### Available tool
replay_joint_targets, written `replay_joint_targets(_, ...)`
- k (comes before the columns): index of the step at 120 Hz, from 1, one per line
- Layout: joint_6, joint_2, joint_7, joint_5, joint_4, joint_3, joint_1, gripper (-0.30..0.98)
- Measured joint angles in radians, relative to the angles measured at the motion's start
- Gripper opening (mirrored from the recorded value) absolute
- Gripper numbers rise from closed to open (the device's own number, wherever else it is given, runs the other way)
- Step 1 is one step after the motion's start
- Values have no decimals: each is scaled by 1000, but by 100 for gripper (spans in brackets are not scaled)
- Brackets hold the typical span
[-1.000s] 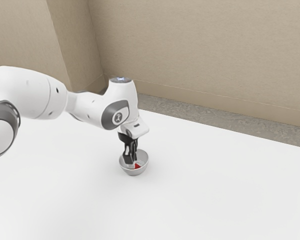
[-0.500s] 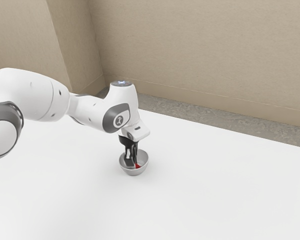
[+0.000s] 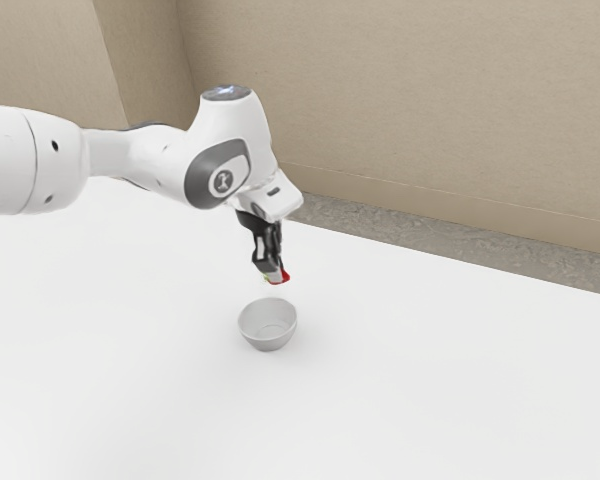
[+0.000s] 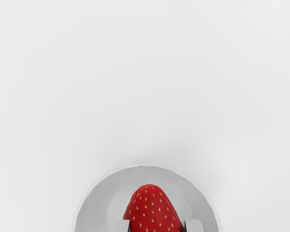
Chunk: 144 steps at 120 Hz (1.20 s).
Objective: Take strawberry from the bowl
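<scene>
Beige, faintly textured wall (image 3: pixel 410 90), with a projecting wall section (image 3: pixel 40 60) at the exterior view's left. Plain tan baseboard (image 3: pixel 460 207) along the bottom. Strip of mottled gray-brown floor (image 3: pixel 430 237) between wall and table. White, smooth tabletop (image 3: pixel 430 380). Soft, even light; shaded side face on the projecting section.

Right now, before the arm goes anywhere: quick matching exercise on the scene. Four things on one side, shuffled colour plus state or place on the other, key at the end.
Things:
1. strawberry
2. bowl
3. gripper
4. table

Colour and state or place:
A. grey, standing upright below the raised fruit
B. white, the surface under everything
C. red, held up out of its container
D. black, shut on the fruit from two sides

Pairs: 1-C, 2-A, 3-D, 4-B
</scene>
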Motion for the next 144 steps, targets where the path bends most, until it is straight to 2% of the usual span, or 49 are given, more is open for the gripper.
replay_joint_targets(15, -44, -77, -12, 2, -2, 0, -30, -6)
replay_joint_targets(26, -73, -130, -22, 4, -2, 0, -89, -6)
replay_joint_targets(44, -100, -134, -44, 6, 0, -23, -172, -7)
replay_joint_targets(72, -114, 36, -78, 3, 75, -59, -220, -7)
replay_joint_targets(101, -112, 257, -105, 2, 252, -63, -231, -8)
replay_joint_targets(144, -67, 383, -131, -29, 287, -71, -223, -7)
